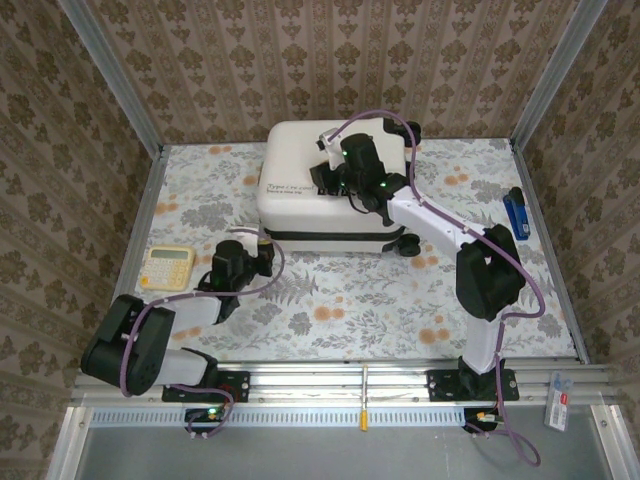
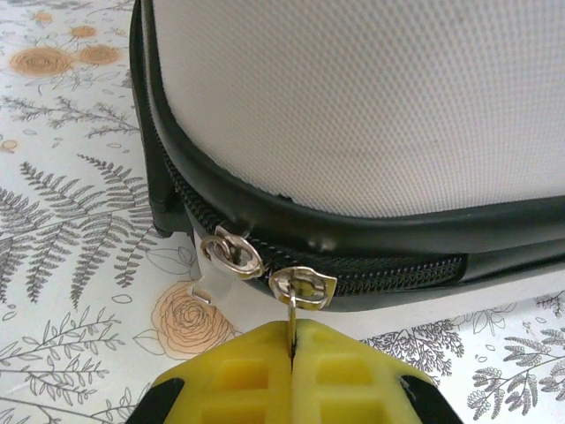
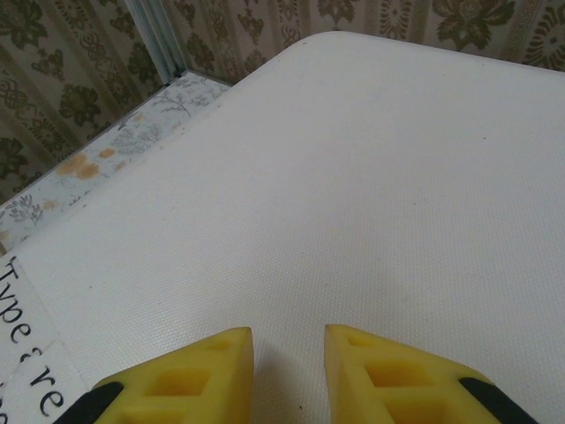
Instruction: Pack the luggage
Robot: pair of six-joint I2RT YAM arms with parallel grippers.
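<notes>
The luggage (image 1: 315,175), a cream-white hard-shell suitcase with a dark middle seam, lies closed on the floral table. Along its seam runs a black zipper (image 2: 388,269) with two silver sliders. My left gripper (image 2: 291,349) is shut on the metal pull tab (image 2: 290,320) of the right-hand slider (image 2: 303,287), at the case's near left corner (image 1: 262,243). My right gripper (image 3: 289,340) rests open on the case's top shell (image 3: 353,194), its yellow fingertips (image 3: 231,349) apart with nothing between them; from above it sits over the lid (image 1: 340,180).
A yellow calculator (image 1: 167,266) lies left of my left arm. A blue object (image 1: 517,213) sits near the right wall. Black spinner wheels (image 1: 408,245) stick out at the case's near right. Metal rails and patterned walls close in the table.
</notes>
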